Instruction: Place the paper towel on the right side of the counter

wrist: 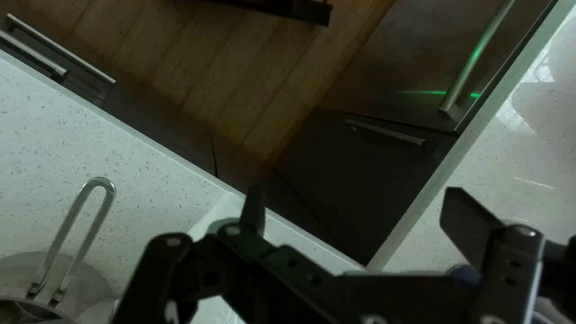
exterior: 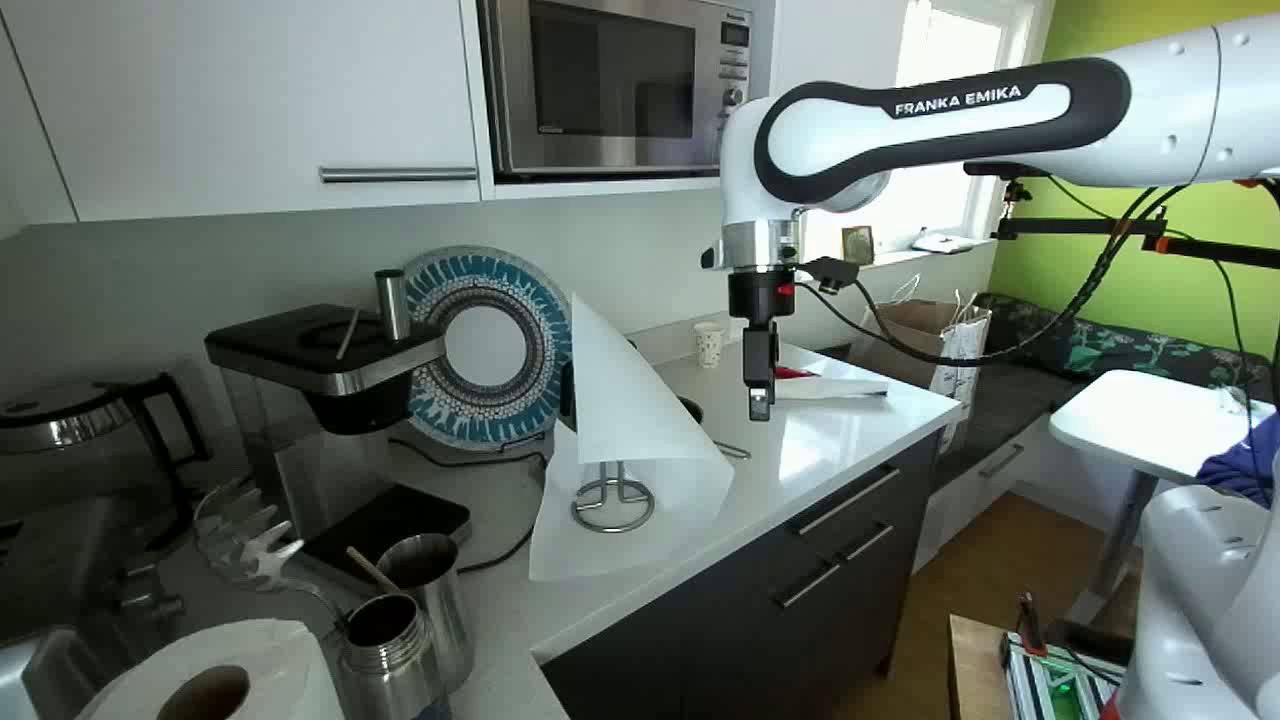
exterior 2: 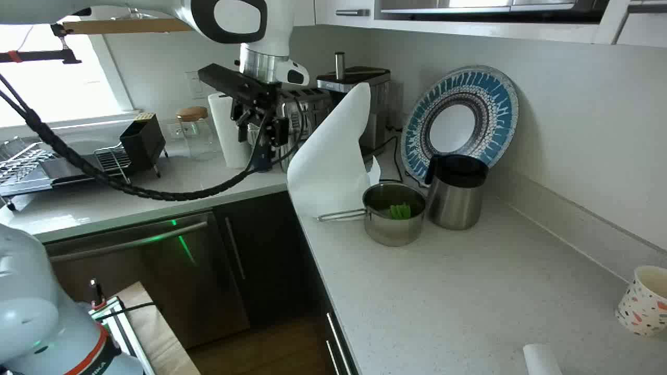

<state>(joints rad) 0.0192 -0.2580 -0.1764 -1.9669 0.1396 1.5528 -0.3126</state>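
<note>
The paper towel [exterior: 640,400] is a limp white sheet, part raised and curled, part flat on the glossy white counter [exterior: 830,430]. It also shows in an exterior view [exterior 2: 333,161], beside a pan. In the wrist view only a pale corner, seemingly of the sheet, shows beside one finger [wrist: 222,209]. My gripper [exterior: 760,405] [exterior 2: 262,136] points down and looks to be above the counter, apart from the sheet. In an exterior view it hangs left of the sheet. In the wrist view the fingers are wide apart with nothing between them [wrist: 355,209].
A round wire metal thing [exterior: 613,500] rests on the sheet. A steel pan [exterior 2: 394,221] with a wire handle [wrist: 76,234] and a steel jug [exterior 2: 457,200] stand close by. A patterned plate [exterior 2: 500,104] leans on the wall. A cup [exterior 2: 642,302] stands near the wall.
</note>
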